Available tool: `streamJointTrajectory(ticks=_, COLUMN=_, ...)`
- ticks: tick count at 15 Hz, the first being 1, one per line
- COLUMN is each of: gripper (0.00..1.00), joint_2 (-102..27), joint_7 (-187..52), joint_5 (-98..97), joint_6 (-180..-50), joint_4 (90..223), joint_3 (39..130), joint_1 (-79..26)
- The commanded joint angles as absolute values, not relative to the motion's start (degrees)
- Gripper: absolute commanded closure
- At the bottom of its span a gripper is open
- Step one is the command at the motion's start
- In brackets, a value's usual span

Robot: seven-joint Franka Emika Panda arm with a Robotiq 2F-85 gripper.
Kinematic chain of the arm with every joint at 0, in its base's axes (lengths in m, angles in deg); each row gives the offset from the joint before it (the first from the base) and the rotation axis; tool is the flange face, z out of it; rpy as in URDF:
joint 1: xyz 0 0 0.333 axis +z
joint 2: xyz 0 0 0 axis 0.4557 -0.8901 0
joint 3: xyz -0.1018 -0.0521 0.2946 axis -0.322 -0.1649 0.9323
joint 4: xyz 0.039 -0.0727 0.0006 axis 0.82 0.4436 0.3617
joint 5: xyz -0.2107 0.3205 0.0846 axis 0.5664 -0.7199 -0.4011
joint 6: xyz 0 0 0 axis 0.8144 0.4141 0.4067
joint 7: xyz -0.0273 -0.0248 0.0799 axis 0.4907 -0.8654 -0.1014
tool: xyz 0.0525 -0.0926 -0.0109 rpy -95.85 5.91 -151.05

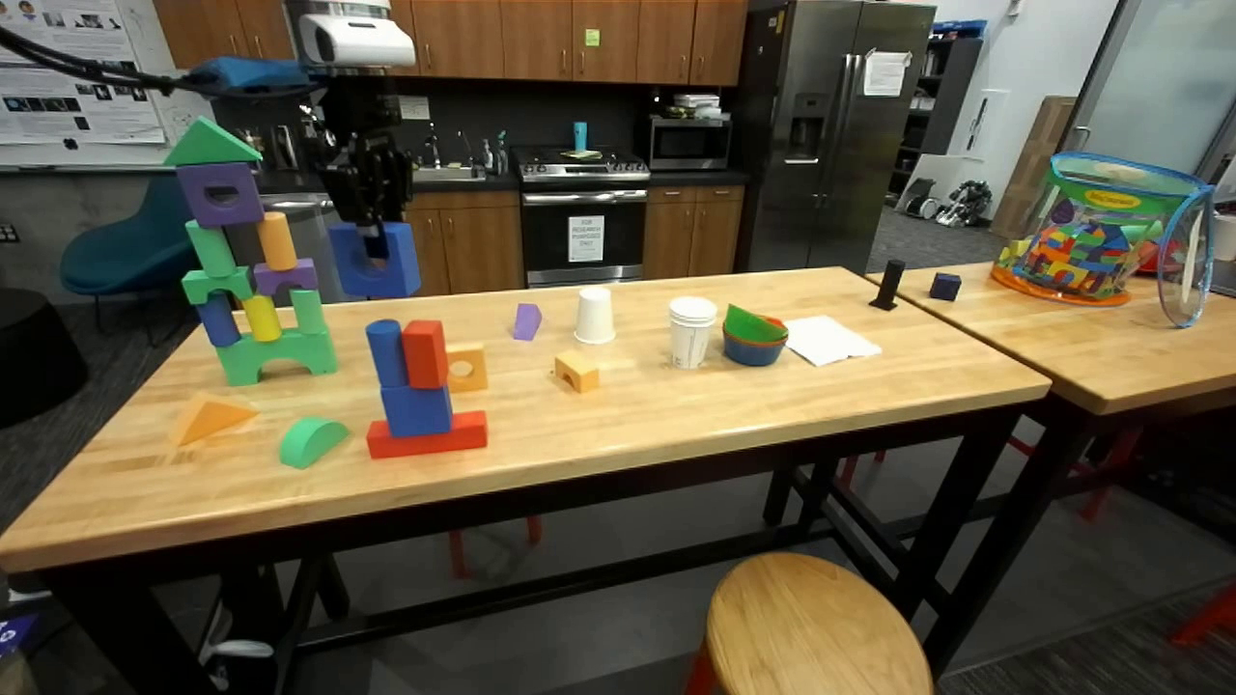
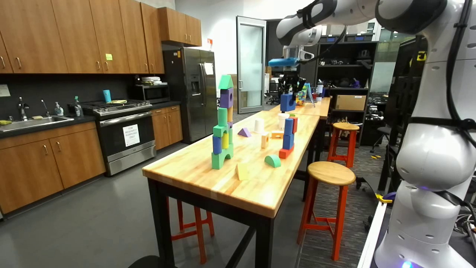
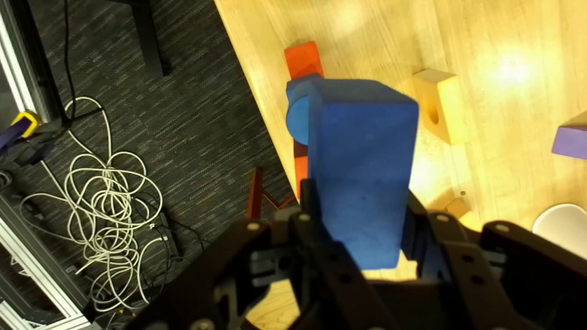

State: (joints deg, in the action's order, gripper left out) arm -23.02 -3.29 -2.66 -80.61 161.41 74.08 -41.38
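While one blue block [image 3: 367, 146] is grasped by the pincer [image 3: 361, 197], it is suspended above one stack [image 2: 288, 142], with a gap visible between them in both exterior views. Four pieces are counted in the stack: one red plank [image 1: 428, 437], one lower blue block [image 1: 417, 412], one blue cylinder [image 1: 387, 354] and one upright red block [image 1: 426, 354]. The stack is placed near the long edge [image 3: 258, 98] of the surface [image 1: 618, 415], past which the floor [image 3: 197, 114] is seen. Space is left between the stack and one ten-piece tower [image 1: 217, 249]. Five loose blocks [image 1: 314, 442] are spread about.
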Motion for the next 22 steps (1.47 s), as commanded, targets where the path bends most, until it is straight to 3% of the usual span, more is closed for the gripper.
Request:
streamJointTrajectory(ticks=1, gripper=0.85, joint_2=-24.12, joint_7=-1.85, joint_5=-3.07, joint_6=-79.88, joint_4=160.01, joint_3=74.05, joint_1=-41.39)
streamJointTrajectory(ticks=22, gripper=0.85, joint_2=-26.51, joint_7=-0.67, joint_5=-1.6, joint_6=-79.74, joint_4=158.6, joint_3=73.2, joint_1=-41.72)
